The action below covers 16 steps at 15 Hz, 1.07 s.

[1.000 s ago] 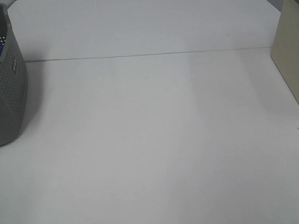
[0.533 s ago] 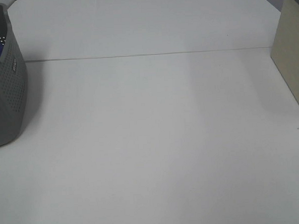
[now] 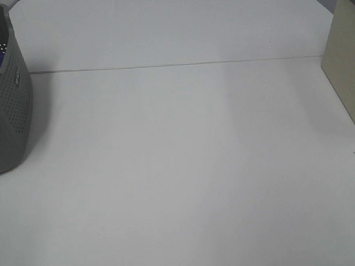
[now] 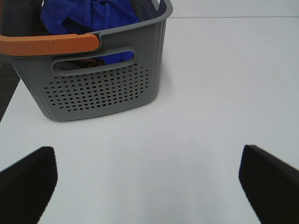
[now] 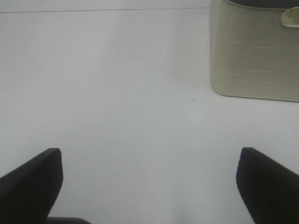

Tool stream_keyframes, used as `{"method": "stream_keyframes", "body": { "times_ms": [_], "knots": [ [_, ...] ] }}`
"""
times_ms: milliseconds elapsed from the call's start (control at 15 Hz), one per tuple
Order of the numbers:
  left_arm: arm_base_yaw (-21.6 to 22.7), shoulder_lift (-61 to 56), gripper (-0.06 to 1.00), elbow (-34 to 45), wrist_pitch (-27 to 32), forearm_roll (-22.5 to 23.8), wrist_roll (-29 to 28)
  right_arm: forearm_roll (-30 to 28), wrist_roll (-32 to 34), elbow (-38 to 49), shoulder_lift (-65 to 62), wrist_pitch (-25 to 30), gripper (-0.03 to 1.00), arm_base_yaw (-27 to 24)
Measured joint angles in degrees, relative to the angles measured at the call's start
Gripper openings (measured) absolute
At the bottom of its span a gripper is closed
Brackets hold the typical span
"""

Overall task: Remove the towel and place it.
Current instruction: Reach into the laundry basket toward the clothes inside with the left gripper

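The left fingers (image 4: 28, 182) were spread wide and empty above the bench (image 4: 210, 84), short of the grey basket (image 4: 98, 88); right fingers (image 5: 32, 182) likewise wide, near a cream bin (image 5: 252, 56). The blue towel (image 4: 100, 16) lay bunched inside the basket. A sound grasp would probably enter from above the rim, pinch a raised fold, and avoid the orange handle (image 4: 46, 44).

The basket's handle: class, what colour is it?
Orange. The handle tops a grey perforated basket; it shows best in the left wrist view.
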Motion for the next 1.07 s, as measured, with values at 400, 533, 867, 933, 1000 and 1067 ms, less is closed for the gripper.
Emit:
{"method": "stream_keyframes", "body": {
  "times_ms": [400, 533, 867, 933, 1000, 1067],
  "knots": [
    [0.0, 0.3, 0.99, 0.0, 0.1, 0.0, 0.1, 0.0, 0.0, 0.0, 0.0, 0.0, 0.97, 0.0],
    [0.0, 4.9, 0.99, -1.9, 1.9, -0.1, 2.2, 0.0, 0.0, 0.0, 0.0, 0.0, 0.97, 0.0],
    [0.0, 23.4, 0.99, -13.6, 3.0, 1.6, 15.1, 0.0, 0.0, 0.0, 0.0, 0.0, 0.97, 0.0],
    [0.0, 26.6, 0.99, -16.7, 2.3, 2.8, 17.4, 0.0, 0.0, 0.0, 0.0, 0.0, 0.97, 0.0],
    [0.0, 29.7, 0.99, -19.4, 0.6, 4.1, 19.9, 0.0, 0.0, 0.0, 0.0, 0.0, 0.97, 0.0],
    [0.0, 35.2, 0.99, -22.9, -4.8, 7.6, 25.3, 0.0, 0.0, 0.0, 0.0, 0.0, 0.97, 0.0]
  ]
}}
